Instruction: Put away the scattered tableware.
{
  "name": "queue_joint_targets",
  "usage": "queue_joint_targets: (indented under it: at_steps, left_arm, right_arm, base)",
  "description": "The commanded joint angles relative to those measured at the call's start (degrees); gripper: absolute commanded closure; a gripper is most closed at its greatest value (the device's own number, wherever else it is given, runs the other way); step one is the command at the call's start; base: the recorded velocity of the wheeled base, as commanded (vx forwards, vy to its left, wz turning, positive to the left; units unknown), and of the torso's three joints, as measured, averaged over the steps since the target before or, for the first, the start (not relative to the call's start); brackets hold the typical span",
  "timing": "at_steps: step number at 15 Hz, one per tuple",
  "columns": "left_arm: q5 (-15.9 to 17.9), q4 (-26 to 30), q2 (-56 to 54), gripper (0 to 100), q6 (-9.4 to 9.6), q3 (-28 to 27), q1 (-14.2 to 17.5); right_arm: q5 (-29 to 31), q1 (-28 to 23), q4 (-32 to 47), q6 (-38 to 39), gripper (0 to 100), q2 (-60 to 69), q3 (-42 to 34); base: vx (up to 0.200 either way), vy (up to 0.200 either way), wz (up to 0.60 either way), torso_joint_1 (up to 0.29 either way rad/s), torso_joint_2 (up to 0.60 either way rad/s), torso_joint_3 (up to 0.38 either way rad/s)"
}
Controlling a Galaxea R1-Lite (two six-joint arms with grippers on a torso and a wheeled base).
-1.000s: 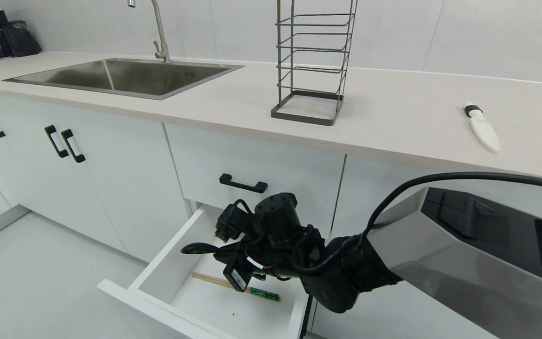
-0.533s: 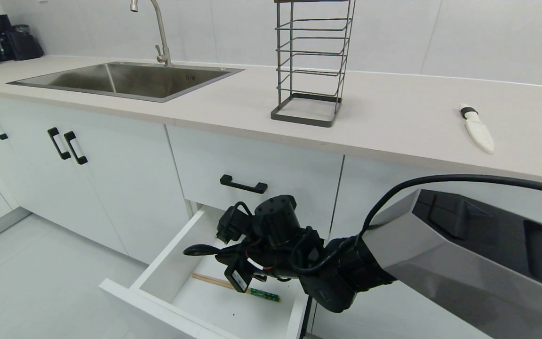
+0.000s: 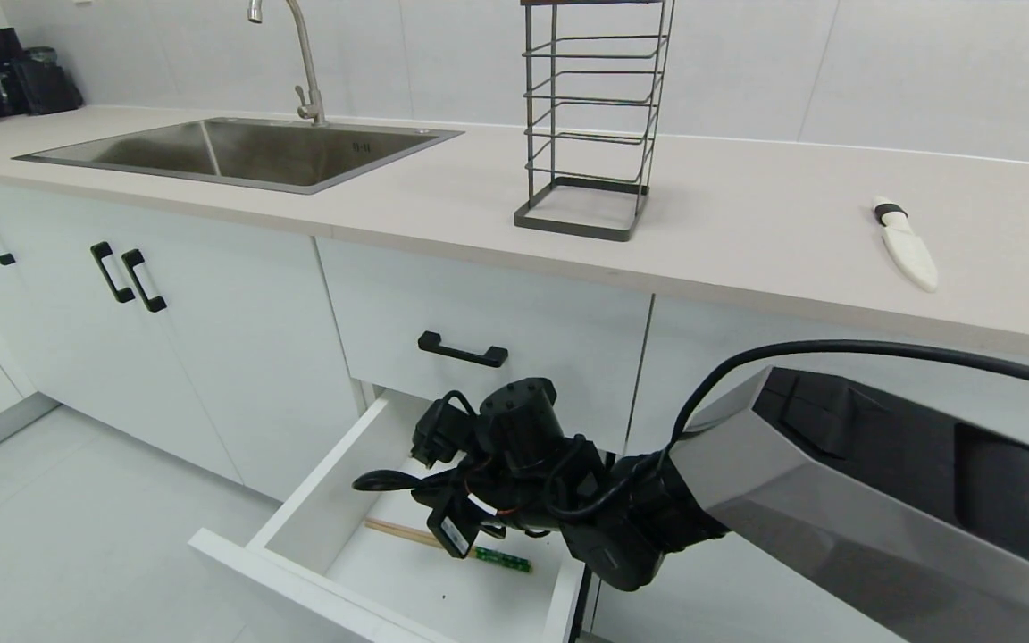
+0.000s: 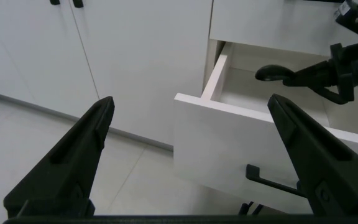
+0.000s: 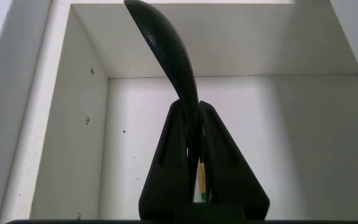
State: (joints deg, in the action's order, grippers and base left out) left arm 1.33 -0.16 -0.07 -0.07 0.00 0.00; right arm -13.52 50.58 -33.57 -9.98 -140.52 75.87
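Where drawer (image 3: 316, 493) gapes, chopsticks (image 3: 404, 533) lie inside.

My right gripper (image 5: 191, 112) covers the handle of the black spoon (image 5: 166, 50), so I cannot see how far it runs between the fingers. The chopsticks (image 3: 400, 533) lying in the drawer (image 3: 300, 500) have their middle hidden behind that gripper. The top of the wire rack (image 3: 590, 116) and part of the drawer's front run off the head view's edges.

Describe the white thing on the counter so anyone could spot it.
Take the counter, then look to the right of the tall wire rack. A knife lies flat there, alone: white, with a black band near its far end.
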Motion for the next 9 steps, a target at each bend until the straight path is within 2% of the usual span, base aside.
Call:
queue_joint_targets:
  at_steps: [1, 9]
  left_arm:
    - [-0.01, -0.02, 0.07, 0, -0.01, 0.0, 0.0]
    - [-0.01, -0.02, 0.07, 0, -0.01, 0.0, 0.0]
  right_arm:
    - [-0.02, -0.22, 0.09, 0.05, 100, -2.92, 0.06]
    - [0.34, -0.92, 0.09, 0.32, 100, -5.73, 1.03]
  base:
    - [0.0, 0.0, 0.0, 0.0, 0.0, 0.0]
    - [0.0, 0.0, 0.0, 0.0, 0.0, 0.0]
